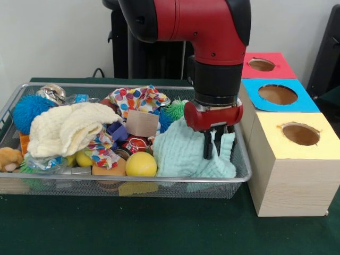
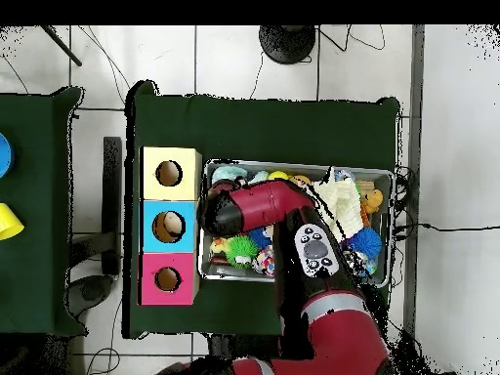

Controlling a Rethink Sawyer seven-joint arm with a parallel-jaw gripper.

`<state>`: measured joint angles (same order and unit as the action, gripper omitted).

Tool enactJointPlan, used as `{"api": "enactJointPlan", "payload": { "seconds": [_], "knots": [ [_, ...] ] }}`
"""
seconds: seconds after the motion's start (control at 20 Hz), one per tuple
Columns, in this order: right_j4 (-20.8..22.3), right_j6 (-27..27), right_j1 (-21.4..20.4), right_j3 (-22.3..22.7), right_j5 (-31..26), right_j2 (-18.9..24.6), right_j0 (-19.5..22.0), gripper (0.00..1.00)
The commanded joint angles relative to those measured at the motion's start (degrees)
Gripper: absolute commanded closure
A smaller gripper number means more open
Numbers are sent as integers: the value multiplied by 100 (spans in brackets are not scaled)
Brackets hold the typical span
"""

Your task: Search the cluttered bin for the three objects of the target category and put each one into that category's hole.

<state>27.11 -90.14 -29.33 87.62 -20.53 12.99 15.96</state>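
Note:
The wire mesh bin (image 1: 241,178) is full of clutter; it also shows in the overhead view (image 2: 383,176). My gripper (image 1: 218,146) hangs at the bin's right end, its tip down against a mint green cloth (image 1: 183,154). A tan furry plush (image 1: 8,158) lies at the bin's far left edge. A yellow shape (image 1: 82,158) sits partly under a cream cloth (image 1: 69,127); I cannot tell what it is. No tiger-striped plush shows. The red-topped box's hole (image 1: 261,65) is at the far end of the row of boxes, and is also in the overhead view (image 2: 167,279).
A blue-topped box (image 1: 305,103) and a yellow-topped box (image 1: 276,146) stand right of the bin. In the bin are a blue spiky ball (image 1: 26,111), a green spiky ball (image 1: 175,110), a polka-dot cloth (image 1: 138,98) and a smooth yellow ball (image 1: 141,164).

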Motion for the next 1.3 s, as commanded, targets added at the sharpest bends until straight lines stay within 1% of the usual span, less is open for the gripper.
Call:
{"api": "enactJointPlan", "payload": {
  "seconds": [0.05,0.3,0.65,0.8,1.05,1.3],
  "knots": [
    [-197,-69,-606,515,-639,361,226,100],
    [-319,-41,-721,589,-785,439,274,100],
    [-663,5,-1061,793,-1227,512,329,100],
    [-787,33,-1130,850,-1370,561,378,100],
    [-989,98,-1156,932,-1486,743,526,100],
    [-1263,249,-1187,1092,-1655,1054,810,100]
  ]
}}
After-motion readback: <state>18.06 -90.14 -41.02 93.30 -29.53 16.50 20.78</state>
